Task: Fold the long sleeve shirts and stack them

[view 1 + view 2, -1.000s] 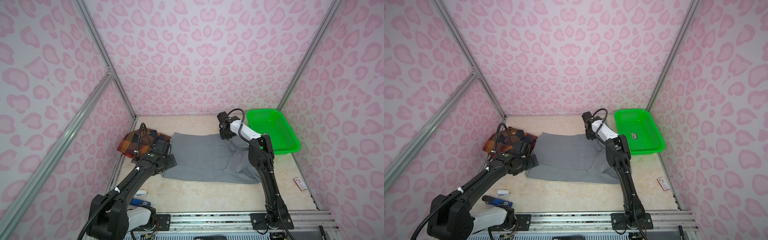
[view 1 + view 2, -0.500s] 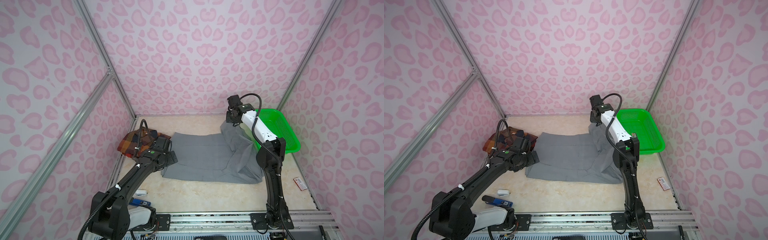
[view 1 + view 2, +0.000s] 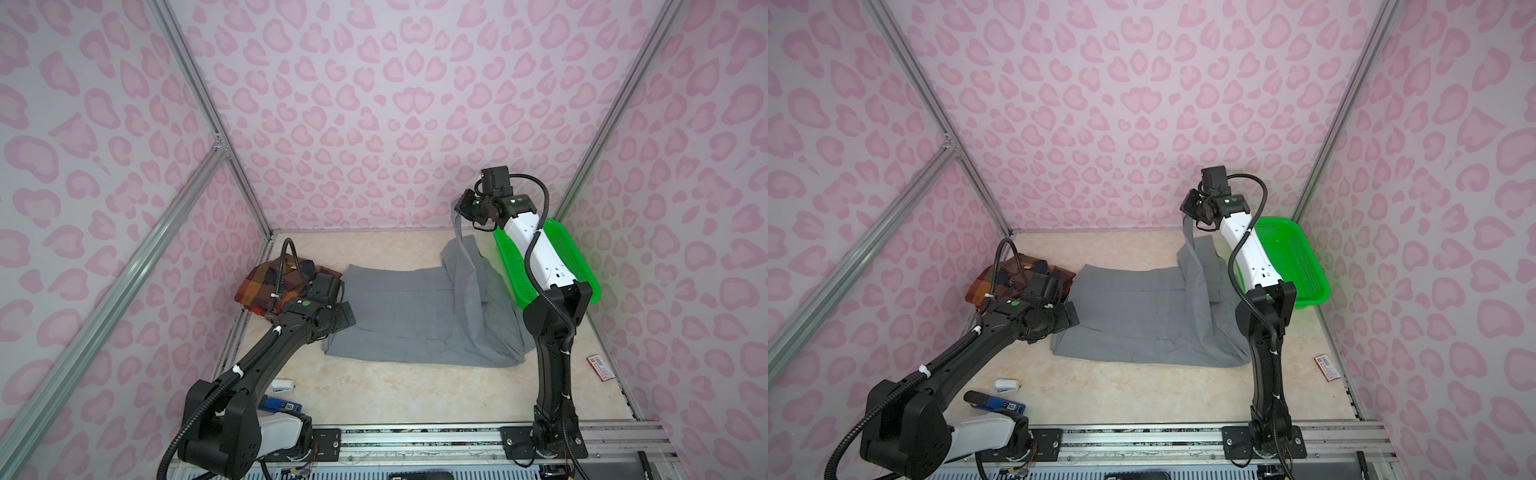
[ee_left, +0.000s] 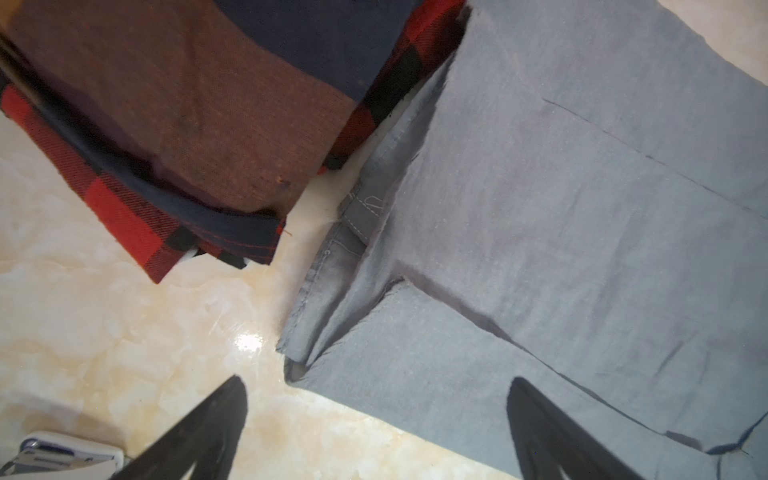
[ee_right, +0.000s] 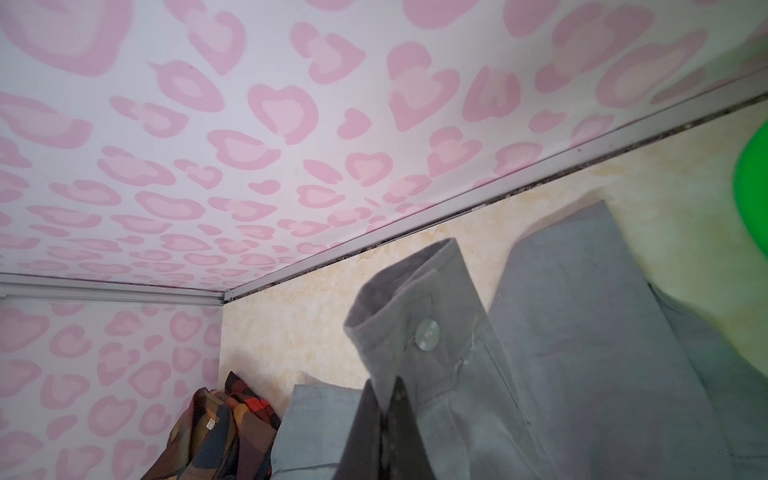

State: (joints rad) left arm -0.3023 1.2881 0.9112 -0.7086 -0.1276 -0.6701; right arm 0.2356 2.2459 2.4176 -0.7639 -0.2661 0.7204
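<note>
The gray long sleeve shirt [image 3: 415,316] [image 3: 1142,316] lies spread across the middle of the table. My right gripper [image 3: 460,206] [image 3: 1187,203] [image 5: 386,386] is shut on its sleeve cuff [image 5: 407,307], held high near the back wall. The sleeve [image 3: 461,249] hangs taut from it and lifts the shirt's right side. The plaid shirt [image 3: 266,282] [image 3: 1000,278] [image 4: 187,104] sits bunched at the left. My left gripper [image 3: 347,316] [image 3: 1073,316] [image 4: 376,399] is open and low at the gray shirt's left edge [image 4: 561,208], holding nothing.
A green mesh basket [image 3: 573,257] [image 3: 1296,257] stands at the back right, partly behind my right arm. A white stapler [image 3: 282,386] and a blue tool [image 3: 280,405] lie front left. A small red packet [image 3: 599,367] lies by the right wall.
My right gripper has risen with the cuff, pulling the sleeve and the shirt's right side up. The left gripper has barely moved.
</note>
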